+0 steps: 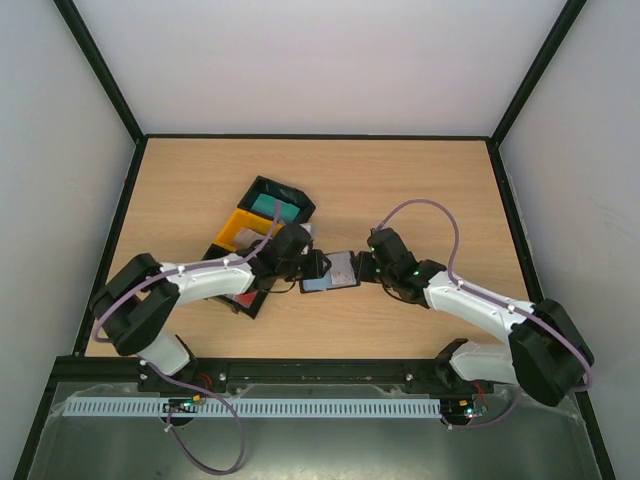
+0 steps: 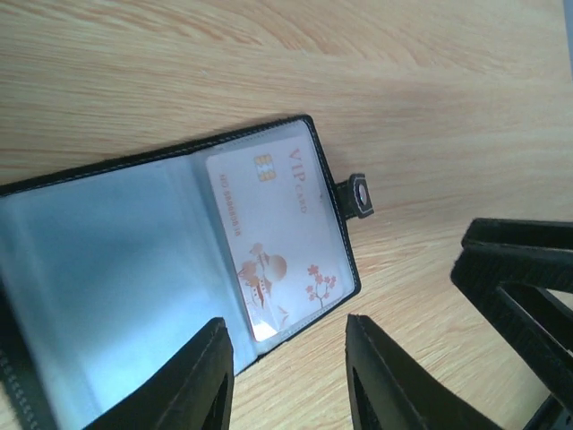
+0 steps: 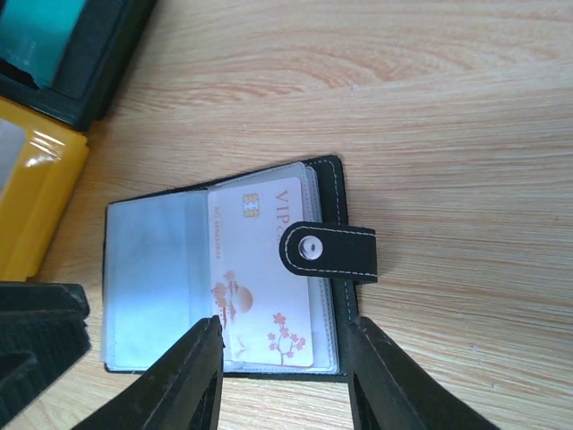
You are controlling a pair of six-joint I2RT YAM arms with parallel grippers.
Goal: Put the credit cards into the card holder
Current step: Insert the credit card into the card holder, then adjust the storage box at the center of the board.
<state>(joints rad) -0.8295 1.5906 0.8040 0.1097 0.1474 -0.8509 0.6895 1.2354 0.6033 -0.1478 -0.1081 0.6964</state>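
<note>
**Open card holder between two empty claws: hazards of the next move**

The black leather-like folding card holder [image 1: 330, 272] lies spread flat on the wooden table [image 1: 420, 190], just in front of your two arms. One pale white-pink VIP card [image 3: 264, 278] sits in its right clear sleeve [image 2: 291, 269]. Whether it is fully seated cannot be told.

The left claw [image 2: 285, 327] and right claw [image 3: 285, 331] both stand parted, grip nothing, and hover over the holder's near edge. The teal cards [image 1: 268, 205] wait in the black plastic tray [image 1: 300, 205], beside the yellow tray [image 1: 243, 228].

Consider these risks:

- **Unpinned holder:** nothing holds it down, so a push on a sleeve likely slides the whole holder or folds it shut.
- **Snap strap:** in the right wrist view the snap strap [image 3: 327, 251] lies across the card's edge. It could block a second card or snag a finger.
- **Closing on the edge:** if you close here, you may pinch sleeve and card together and pull the card out.
- **Crowding:** the claws sit near each other, so a careless reach toward the tray risks contact.
</note>
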